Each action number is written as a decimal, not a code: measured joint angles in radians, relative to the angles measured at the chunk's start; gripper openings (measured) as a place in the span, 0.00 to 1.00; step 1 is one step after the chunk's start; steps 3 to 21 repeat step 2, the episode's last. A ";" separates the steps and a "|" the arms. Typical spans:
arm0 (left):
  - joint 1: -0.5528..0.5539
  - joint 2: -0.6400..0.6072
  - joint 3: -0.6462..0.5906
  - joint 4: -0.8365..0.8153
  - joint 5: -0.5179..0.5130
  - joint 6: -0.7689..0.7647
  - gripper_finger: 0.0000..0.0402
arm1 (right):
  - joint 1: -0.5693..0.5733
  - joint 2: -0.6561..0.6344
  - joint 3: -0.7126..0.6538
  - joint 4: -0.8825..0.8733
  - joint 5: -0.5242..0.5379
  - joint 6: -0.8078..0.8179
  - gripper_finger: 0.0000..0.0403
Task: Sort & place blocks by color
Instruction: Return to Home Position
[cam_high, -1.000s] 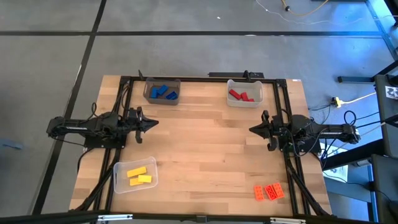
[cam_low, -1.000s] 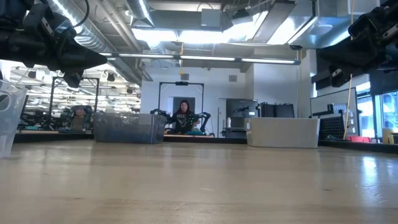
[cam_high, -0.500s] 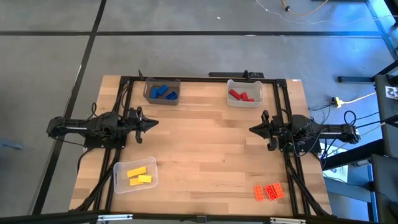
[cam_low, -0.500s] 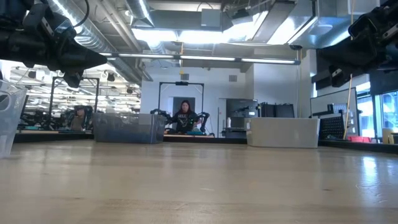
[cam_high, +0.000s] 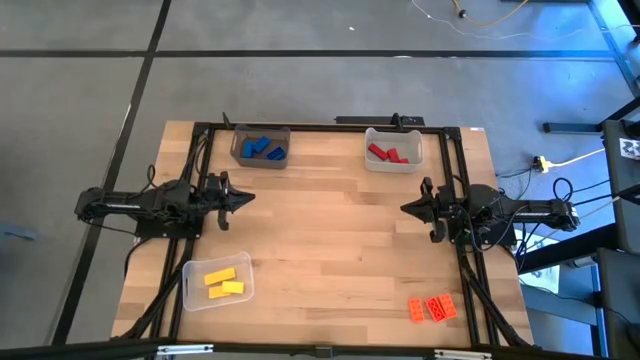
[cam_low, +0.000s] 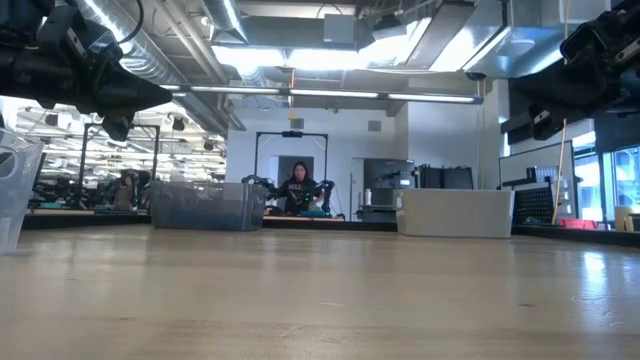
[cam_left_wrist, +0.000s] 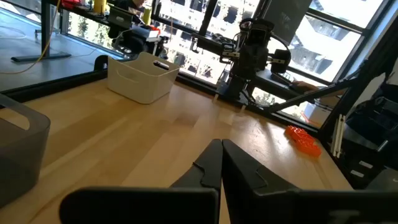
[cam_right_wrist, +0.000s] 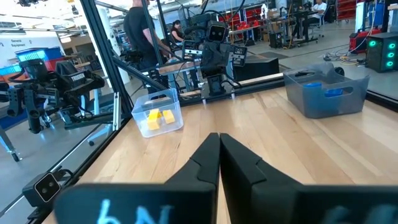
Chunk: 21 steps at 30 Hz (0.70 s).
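Blue blocks (cam_high: 262, 149) lie in a clear bin at the far left. Red blocks (cam_high: 386, 153) lie in a whitish bin at the far right. Yellow blocks (cam_high: 224, 283) lie in a clear bin at the near left. Orange blocks (cam_high: 432, 308) lie on the bare table at the near right; they also show in the left wrist view (cam_left_wrist: 303, 139). My left gripper (cam_high: 250, 197) is shut and empty above the table's left side. My right gripper (cam_high: 404, 208) is shut and empty above the table's right side.
The three bins stand at the far left (cam_high: 260, 146), the far right (cam_high: 392, 149) and the near left (cam_high: 217, 283). A black frame (cam_high: 330, 125) runs along the table's edges. The wooden table's middle (cam_high: 330, 235) is bare. People show in the room beyond.
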 joint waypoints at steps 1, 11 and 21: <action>0.000 0.000 0.000 0.000 0.000 0.000 0.00 | 0.000 0.000 0.000 0.000 0.000 0.001 0.04; 0.000 0.000 0.000 0.000 0.000 0.000 0.00 | 0.000 0.000 0.000 0.000 0.000 0.002 0.04; 0.000 0.000 0.000 0.000 0.000 0.000 0.00 | 0.000 0.000 0.000 0.000 0.000 0.002 0.04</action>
